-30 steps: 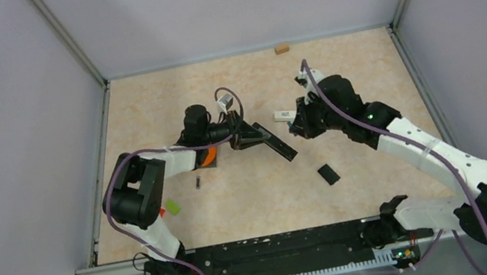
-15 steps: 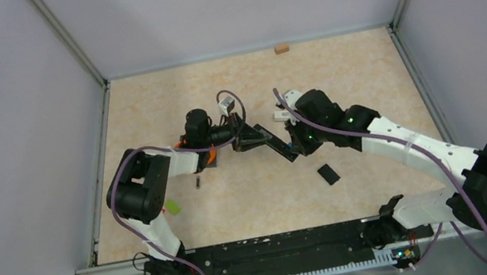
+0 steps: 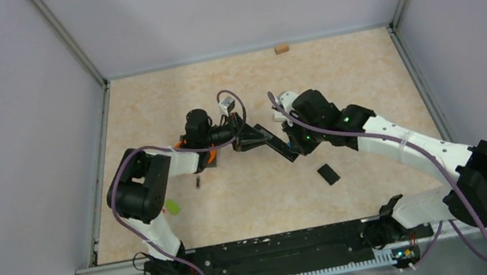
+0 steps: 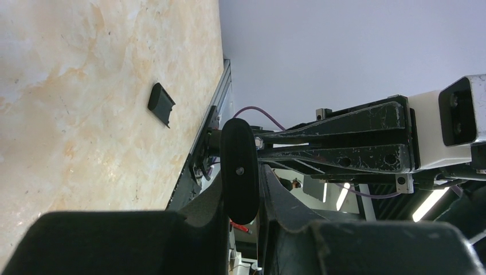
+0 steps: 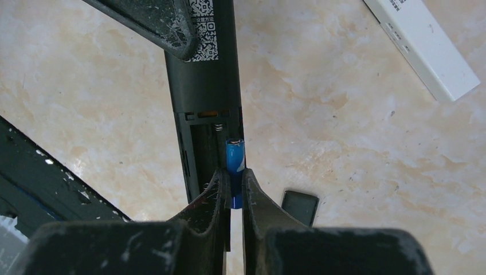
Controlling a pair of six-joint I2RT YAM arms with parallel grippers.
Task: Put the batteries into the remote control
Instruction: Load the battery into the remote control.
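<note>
The left gripper (image 3: 246, 137) is pressed onto the sides of a long black plastic remote control (image 5: 206, 86) at its far-left end. It holds the remote tilted off the beige marbled table (image 3: 365, 70) near the middle of the scene. The left wrist view shows the remote end-on, squeezed between the two fingers.

The remote's back faces up, with a QR label on it, and its open battery compartment (image 5: 202, 150) lies at the near-right end. A small spring shows at the compartment's far end.

The right gripper (image 5: 233, 183) pinches a small blue cylindrical battery (image 5: 235, 156) between its narrow fingertips. The battery lies lengthwise along the right edge of the compartment, its far end pointing at the spring end. Whether it touches the compartment floor cannot be told.

A small black rectangular battery cover (image 5: 300, 207) lies flat on the table just near and right of the remote's end. A white slab-shaped box (image 5: 421, 48) lies just beyond the right gripper.

A tiny dark cylindrical battery (image 3: 197, 183) lies on the table near the left arm's forearm. A flat green block (image 3: 173, 206) rests nearer and further left, and a small tan wooden block (image 3: 281, 48) sits against the far wall.
</note>
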